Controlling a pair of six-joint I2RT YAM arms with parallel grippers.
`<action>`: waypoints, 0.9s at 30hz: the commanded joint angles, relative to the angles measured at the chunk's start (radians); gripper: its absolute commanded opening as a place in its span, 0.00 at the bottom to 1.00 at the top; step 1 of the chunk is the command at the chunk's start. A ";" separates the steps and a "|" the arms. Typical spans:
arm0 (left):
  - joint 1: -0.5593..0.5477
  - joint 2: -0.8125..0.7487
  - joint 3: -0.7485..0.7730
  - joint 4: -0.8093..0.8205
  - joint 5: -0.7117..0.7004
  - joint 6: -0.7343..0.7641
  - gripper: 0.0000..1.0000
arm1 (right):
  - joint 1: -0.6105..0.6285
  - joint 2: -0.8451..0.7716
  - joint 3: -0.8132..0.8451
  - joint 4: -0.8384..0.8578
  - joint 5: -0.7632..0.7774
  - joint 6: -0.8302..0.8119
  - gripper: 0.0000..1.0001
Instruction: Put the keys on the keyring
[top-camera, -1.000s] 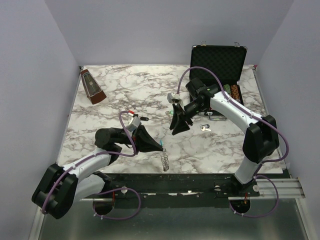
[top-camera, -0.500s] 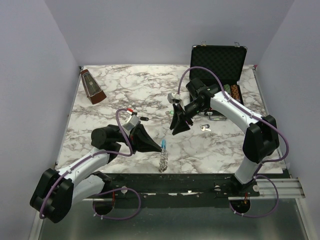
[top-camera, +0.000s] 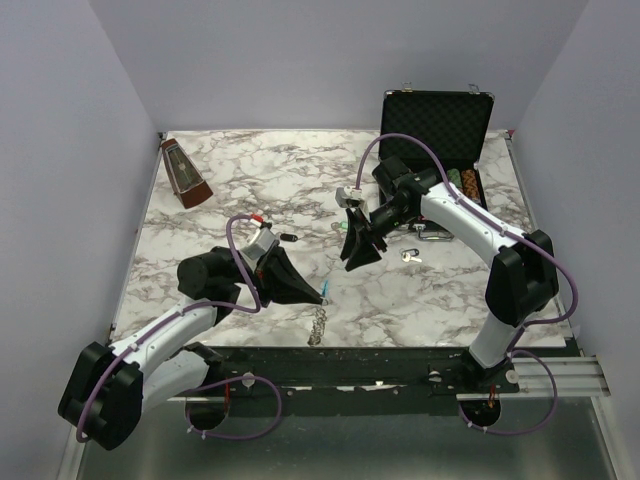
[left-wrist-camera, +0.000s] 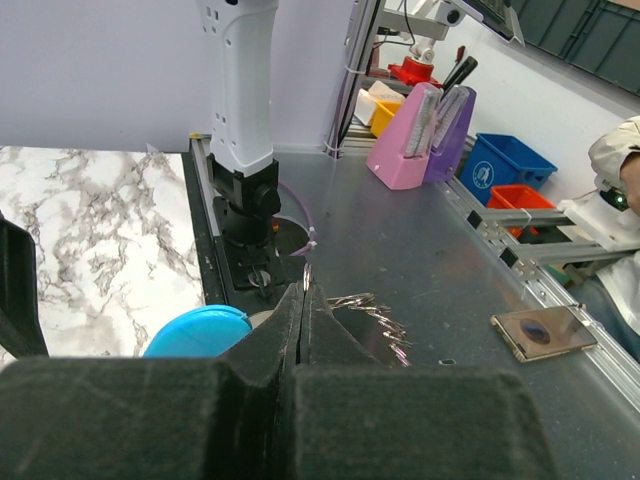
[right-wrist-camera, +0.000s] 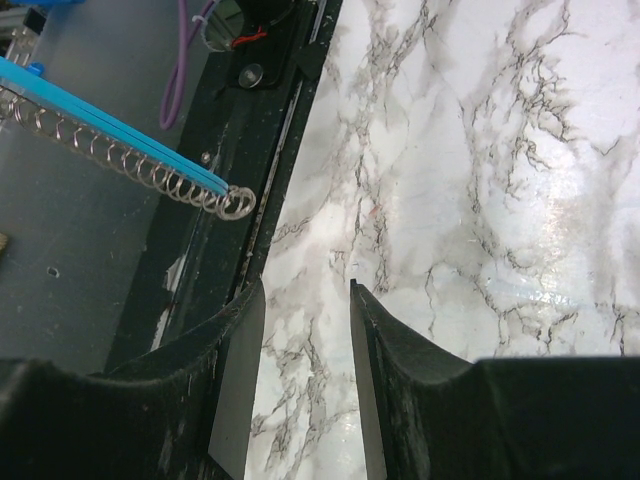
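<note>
My left gripper (top-camera: 322, 293) is shut on the keyring (top-camera: 319, 322), held high above the table's front edge. Its light blue section sits at the fingertips and the silvery chain hangs below. In the left wrist view the shut jaws pinch a thin metal loop (left-wrist-camera: 305, 276), with the chain (left-wrist-camera: 378, 310) to the right and the blue part (left-wrist-camera: 200, 330) to the left. My right gripper (top-camera: 352, 260) is open and empty over the table's middle. Its wrist view shows the keyring (right-wrist-camera: 120, 140) at upper left, ahead of the open fingers (right-wrist-camera: 240, 340). A silver key (top-camera: 410, 256) lies right of it, and a green-headed key (top-camera: 340, 228) lies behind it.
An open black case (top-camera: 437, 120) with striped poker chips (top-camera: 466, 183) stands at the back right, its metal handle (top-camera: 428, 236) facing the table's middle. A brown metronome (top-camera: 185, 173) stands at the back left. A small black item (top-camera: 288, 237) lies near my left wrist.
My left gripper has drawn back a little to the left with the keyring, and the hanging chain has shifted left. The right arm has not moved.
</note>
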 joint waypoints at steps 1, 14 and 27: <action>0.005 -0.013 0.040 0.282 0.018 -0.023 0.00 | -0.002 -0.012 -0.012 -0.028 -0.037 -0.022 0.48; 0.006 -0.083 0.003 -0.084 0.006 0.292 0.00 | -0.002 -0.006 -0.016 -0.028 -0.028 -0.031 0.48; 0.006 -0.350 0.109 -1.204 -0.275 1.019 0.00 | -0.145 -0.140 -0.169 0.150 0.045 -0.006 0.49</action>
